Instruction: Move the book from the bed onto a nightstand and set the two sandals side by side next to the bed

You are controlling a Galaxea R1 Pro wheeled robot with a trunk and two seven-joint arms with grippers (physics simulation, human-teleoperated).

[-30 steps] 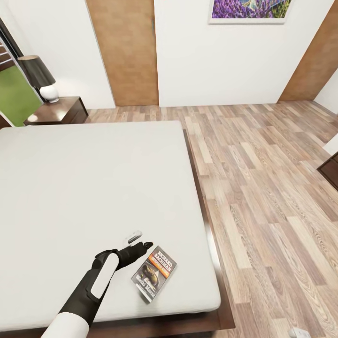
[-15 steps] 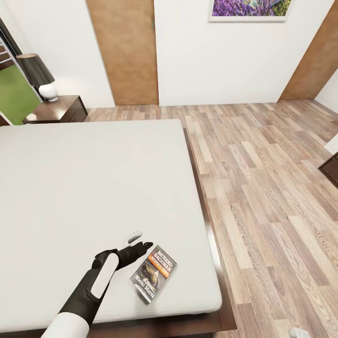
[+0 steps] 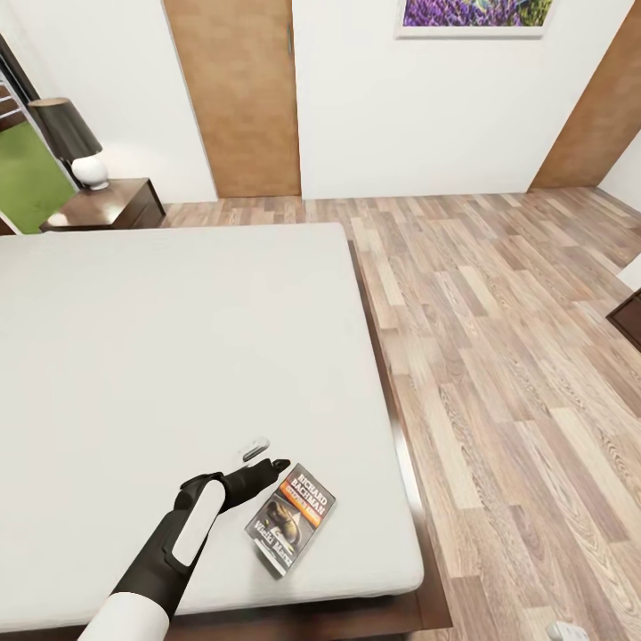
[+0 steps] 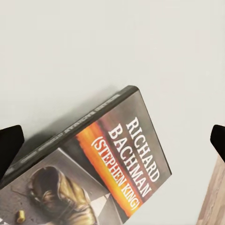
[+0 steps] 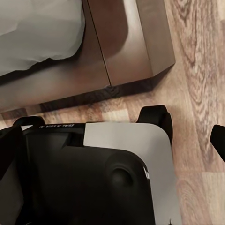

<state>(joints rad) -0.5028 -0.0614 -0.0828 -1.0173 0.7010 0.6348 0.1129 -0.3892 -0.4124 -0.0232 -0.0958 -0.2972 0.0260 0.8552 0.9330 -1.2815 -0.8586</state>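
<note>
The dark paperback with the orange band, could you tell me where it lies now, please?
In the head view the dark paperback lies flat on the pale grey-white mattress near its front right corner, just right of the left gripper.

We see the bed [image 3: 178, 338] cut off at the head view's left edge. Up close, the book [image 4: 108, 164] runs past the left wrist picture's edge, its lower cover lost. The right gripper's fingers [image 5: 218, 140] show as dark slivers at the frame sides, so we cannot judge their spread.

Bright, even, softly shadowed renders; slight edge stretching, soft close-up blur
</note>
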